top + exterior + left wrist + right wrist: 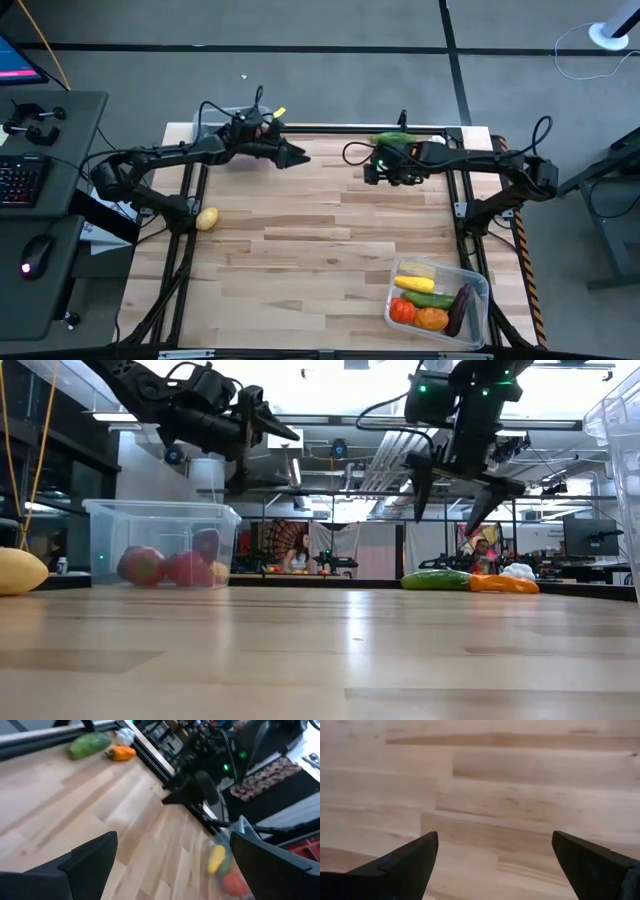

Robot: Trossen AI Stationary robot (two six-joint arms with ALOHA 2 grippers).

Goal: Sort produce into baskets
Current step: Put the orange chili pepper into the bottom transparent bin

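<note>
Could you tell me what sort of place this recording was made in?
Most likely a robotics lab or workshop. Two robot arms work over a wooden table; a desk alongside carries a keyboard and mouse; the low view shows an open room behind, with exposed ceiling fittings and monitors.

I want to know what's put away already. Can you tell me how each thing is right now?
Left gripper: open, empty, raised above the far tub.
Right gripper: open, empty, raised above the table.
Near tub: holds several vegetables.
Far tub: holds red fruit.
Lemon: loose on the table's left side.
Cucumber: loose on the table's far edge.
Orange piece: loose beside the cucumber.
</note>
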